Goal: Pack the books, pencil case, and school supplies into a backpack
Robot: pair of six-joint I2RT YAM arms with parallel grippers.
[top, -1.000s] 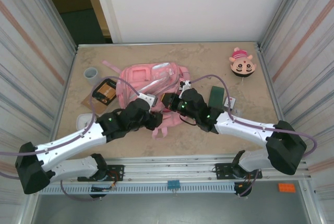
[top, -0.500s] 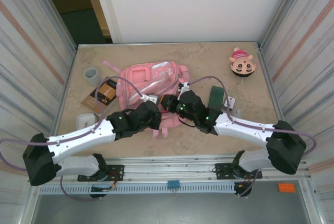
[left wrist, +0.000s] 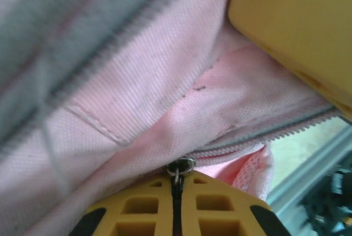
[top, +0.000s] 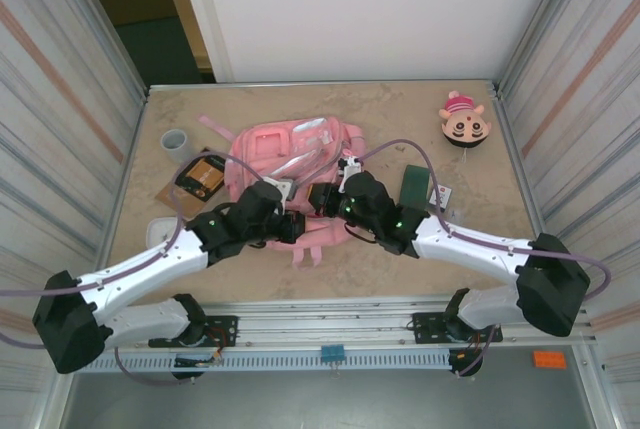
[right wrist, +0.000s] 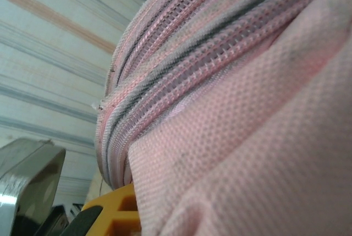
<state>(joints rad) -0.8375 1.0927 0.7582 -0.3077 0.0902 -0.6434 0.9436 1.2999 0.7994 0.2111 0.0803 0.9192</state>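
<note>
Left gripper (left wrist: 177,189) pinched shut on the small metal zipper pull (left wrist: 180,165) at the near edge of the pink backpack (top: 290,144). Right gripper (top: 320,196) pressed together, seemingly on a fold of backpack fabric alongside. Book (top: 200,175) and dark green pencil case (top: 414,185) lying left and right of the backpack, unpacked. Probable hazards: pull slipping from the pinch if drawn off the tooth line; slack fabric snagging in the slider.

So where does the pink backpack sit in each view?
Top external: backpack at centre, slightly left.
Left wrist: its pink fabric, left and centre, above the yellow fingers shut on its zipper pull.
Right wrist: its fabric, centre to right.
Shared by both wrist views: its grey zipper track.
</note>
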